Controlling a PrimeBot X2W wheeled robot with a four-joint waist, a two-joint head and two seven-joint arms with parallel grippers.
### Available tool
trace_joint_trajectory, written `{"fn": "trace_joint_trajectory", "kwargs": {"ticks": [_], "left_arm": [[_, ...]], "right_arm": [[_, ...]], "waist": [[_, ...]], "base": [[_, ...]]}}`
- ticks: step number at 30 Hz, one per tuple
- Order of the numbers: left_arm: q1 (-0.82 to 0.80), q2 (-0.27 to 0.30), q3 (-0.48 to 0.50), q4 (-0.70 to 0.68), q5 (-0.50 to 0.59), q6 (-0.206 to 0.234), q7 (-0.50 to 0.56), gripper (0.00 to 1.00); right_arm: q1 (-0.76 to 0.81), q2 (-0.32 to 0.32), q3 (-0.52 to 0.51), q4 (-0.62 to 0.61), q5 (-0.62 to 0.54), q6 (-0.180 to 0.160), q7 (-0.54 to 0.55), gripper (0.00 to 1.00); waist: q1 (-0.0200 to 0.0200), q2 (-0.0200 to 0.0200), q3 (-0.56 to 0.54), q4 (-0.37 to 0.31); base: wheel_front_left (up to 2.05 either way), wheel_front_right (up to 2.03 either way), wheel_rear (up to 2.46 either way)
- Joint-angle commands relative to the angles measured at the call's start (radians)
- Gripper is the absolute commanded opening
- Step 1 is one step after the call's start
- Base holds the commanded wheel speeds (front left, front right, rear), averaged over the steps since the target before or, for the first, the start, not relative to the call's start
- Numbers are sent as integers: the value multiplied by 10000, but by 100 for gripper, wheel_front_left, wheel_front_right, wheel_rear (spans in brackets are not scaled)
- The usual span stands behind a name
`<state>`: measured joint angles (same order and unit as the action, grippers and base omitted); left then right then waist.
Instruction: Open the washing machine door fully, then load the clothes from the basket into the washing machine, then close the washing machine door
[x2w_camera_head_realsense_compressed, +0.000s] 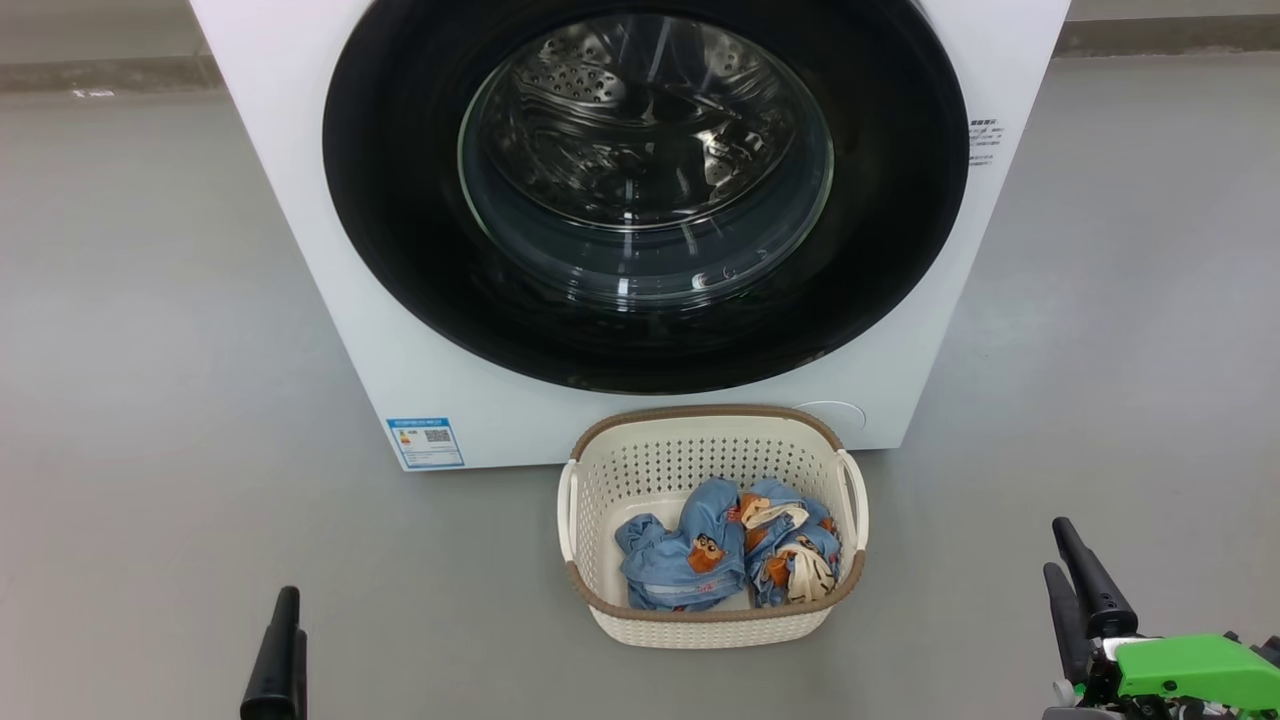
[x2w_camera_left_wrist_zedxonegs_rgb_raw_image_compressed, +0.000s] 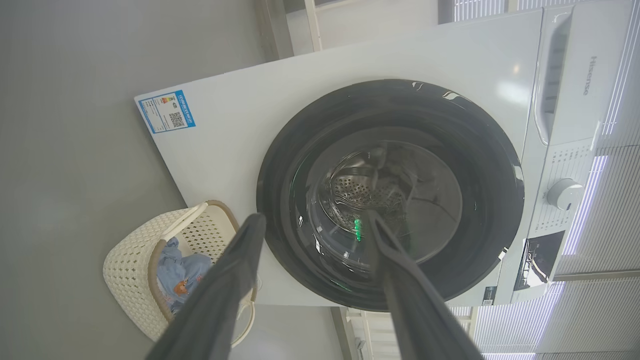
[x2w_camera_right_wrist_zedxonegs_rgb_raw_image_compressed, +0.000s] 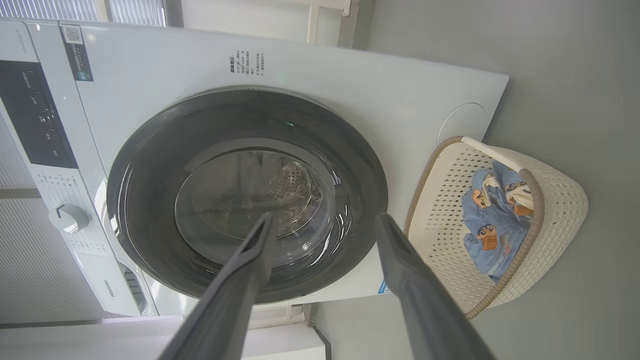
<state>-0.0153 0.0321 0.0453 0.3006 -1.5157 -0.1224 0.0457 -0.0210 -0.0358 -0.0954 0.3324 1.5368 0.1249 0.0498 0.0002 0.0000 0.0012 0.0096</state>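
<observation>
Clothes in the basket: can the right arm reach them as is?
Probably yes: the clothes lie uncovered in the open-topped basket, and the right gripper, fingers apart, stands beside it with only floor between.

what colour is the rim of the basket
Brown, with a woven look, on the cream basket; clearest in the head view.

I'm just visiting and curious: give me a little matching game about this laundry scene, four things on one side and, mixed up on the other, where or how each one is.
Things:
1. washing machine door
2. clothes
3. basket
4. right gripper

Place or state:
A. lying in the basket
B. shut
C. open, holding nothing
D. standing on the floor

Pairs: 1-B, 2-A, 3-D, 4-C.
</observation>
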Motion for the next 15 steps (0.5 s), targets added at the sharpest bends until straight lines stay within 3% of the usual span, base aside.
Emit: {"fn": "trace_joint_trajectory", "kwargs": {"ticks": [1,15], "left_arm": [[-195,130,42,-359,340,-13,-112,100],[-180,174,-83,-581,2469,-22,-507,100]], "right_arm": [[-383,-172,98,-319,-312,19,-110,100],[-400,-322,350,-633,-2677,24,-511,100]], "waist": [[-1,0,3,13],[-1,0,39,116]], "base": [[0,0,0],[0,0,0]]}}
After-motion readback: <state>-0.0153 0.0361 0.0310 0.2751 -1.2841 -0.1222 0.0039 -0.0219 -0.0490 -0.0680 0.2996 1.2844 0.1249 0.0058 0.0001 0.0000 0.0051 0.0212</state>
